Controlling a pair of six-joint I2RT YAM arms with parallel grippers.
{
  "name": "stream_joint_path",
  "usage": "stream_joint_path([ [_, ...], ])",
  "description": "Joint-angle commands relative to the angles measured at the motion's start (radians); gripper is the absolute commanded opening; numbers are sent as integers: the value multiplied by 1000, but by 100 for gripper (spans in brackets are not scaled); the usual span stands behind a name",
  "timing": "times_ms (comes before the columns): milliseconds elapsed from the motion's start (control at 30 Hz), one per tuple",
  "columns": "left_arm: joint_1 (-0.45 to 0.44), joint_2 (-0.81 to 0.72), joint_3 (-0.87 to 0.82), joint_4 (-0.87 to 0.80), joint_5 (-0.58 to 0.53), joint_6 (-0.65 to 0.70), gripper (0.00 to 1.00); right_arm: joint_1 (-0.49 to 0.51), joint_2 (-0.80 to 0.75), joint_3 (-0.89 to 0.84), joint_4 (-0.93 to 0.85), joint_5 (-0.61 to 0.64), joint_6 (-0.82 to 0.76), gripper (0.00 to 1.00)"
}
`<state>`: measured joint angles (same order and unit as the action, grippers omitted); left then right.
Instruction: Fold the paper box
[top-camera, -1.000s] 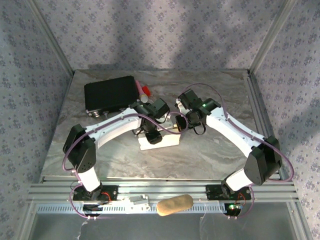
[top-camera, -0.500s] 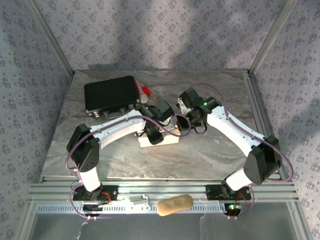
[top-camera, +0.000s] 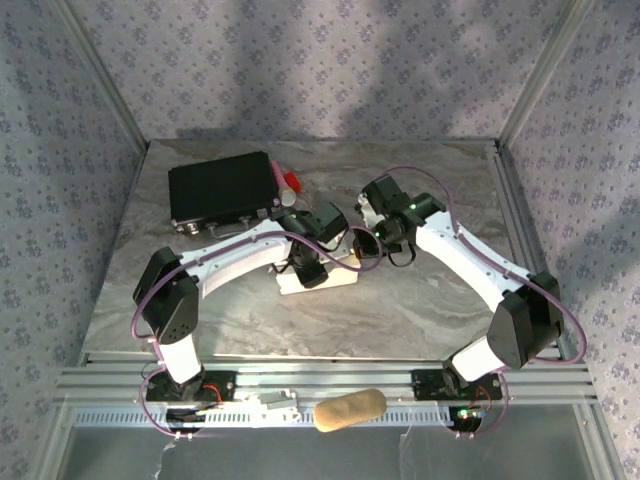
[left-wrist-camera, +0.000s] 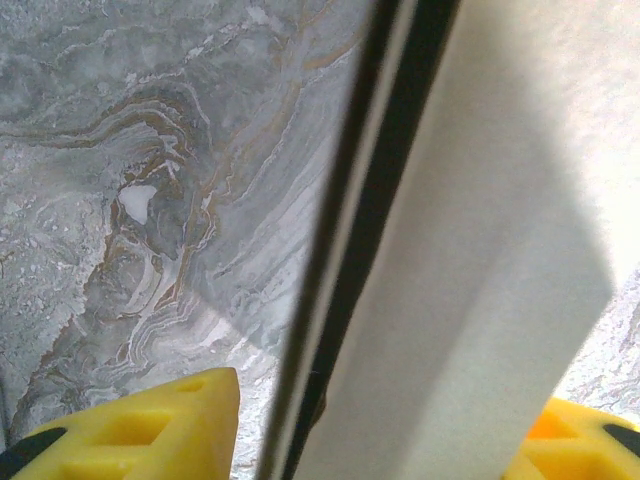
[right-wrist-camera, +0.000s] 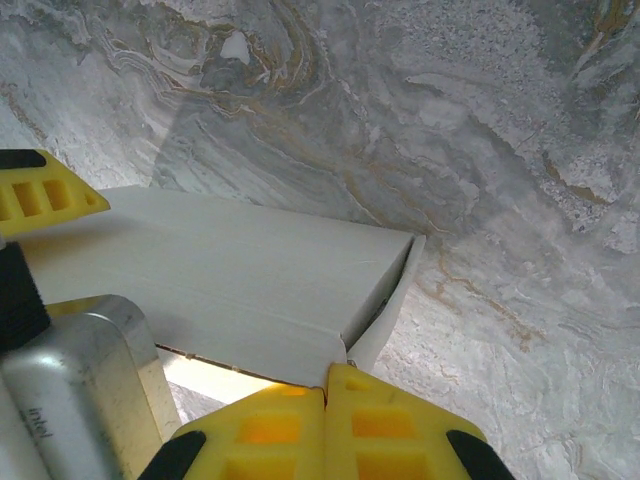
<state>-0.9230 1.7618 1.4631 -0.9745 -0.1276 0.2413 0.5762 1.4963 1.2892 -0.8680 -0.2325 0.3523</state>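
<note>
The white paper box (top-camera: 322, 279) lies mid-table between my two arms. My left gripper (top-camera: 308, 266) comes down over it. In the left wrist view the box (left-wrist-camera: 480, 260) stands as a tall white panel with a dark slit beside a thin flap. It fills the space between my yellow fingers (left-wrist-camera: 150, 430), and my left gripper (left-wrist-camera: 380, 430) is closing on it. My right gripper (top-camera: 366, 250) is at the box's right end. In the right wrist view its tips (right-wrist-camera: 327, 375) are shut together against the near corner of the box (right-wrist-camera: 230, 280), where an end flap (right-wrist-camera: 385, 320) stands slightly ajar.
A black hard case (top-camera: 222, 190) sits at the back left with a red and pink item (top-camera: 288, 181) beside it. A tan oblong object (top-camera: 350, 408) rests on the front rail. Metal frame posts and rails border the marble table (top-camera: 430, 300).
The left arm has shifted the box slightly away from the front edge, and the right gripper has turned slightly at its right end. Since half a second ago, almost nothing has moved.
</note>
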Motion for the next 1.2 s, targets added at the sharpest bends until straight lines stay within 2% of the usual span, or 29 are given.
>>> stream_joint_path([
  [0,2,-10,2,36,8,-4,50,9,-2,-25,12,-7,16,0],
  [200,21,-15,1,32,36,5,44,20,-26,-74,54,46,10,0],
  [767,89,-35,-24,48,82,35,42,113,-54,-175,136,252,-7,0],
  [967,92,-74,-42,80,75,9,53,145,-57,-186,147,307,5,0],
  [1000,90,-92,-49,92,73,-2,57,147,-59,-186,148,309,5,0],
  [1167,89,-205,-109,169,84,-59,67,150,-74,-180,149,308,7,0],
])
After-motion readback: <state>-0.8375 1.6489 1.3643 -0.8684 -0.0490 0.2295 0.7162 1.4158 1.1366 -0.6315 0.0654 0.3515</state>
